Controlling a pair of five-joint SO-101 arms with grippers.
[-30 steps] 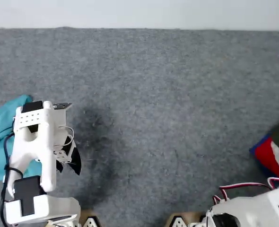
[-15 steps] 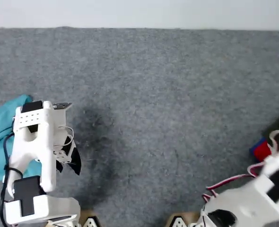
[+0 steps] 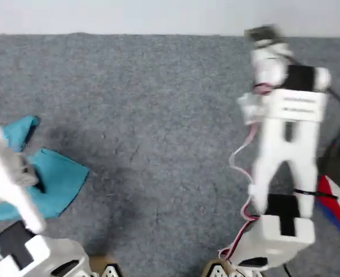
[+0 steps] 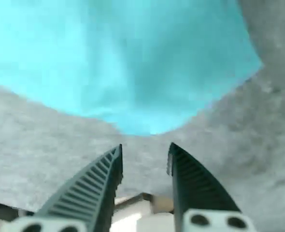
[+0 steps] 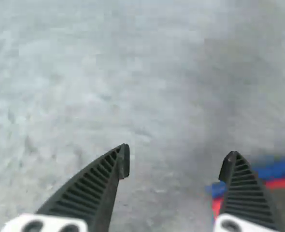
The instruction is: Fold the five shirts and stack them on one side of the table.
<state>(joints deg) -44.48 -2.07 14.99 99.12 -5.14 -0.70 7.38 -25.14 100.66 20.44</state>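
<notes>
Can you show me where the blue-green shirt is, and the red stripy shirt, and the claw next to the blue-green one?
teal shirt (image 3: 55, 180): high view, on the middle of its flat cloth.
red striped shirt (image 3: 337, 202): high view, on its red stripe.
left gripper (image 4: 145, 146): left wrist view, midway between its two open fingertips.

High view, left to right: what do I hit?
teal shirt → bare grey table cover → right arm → red-white-blue shirt at the right edge. The left arm is left out because it overlaps the teal shirt.
</notes>
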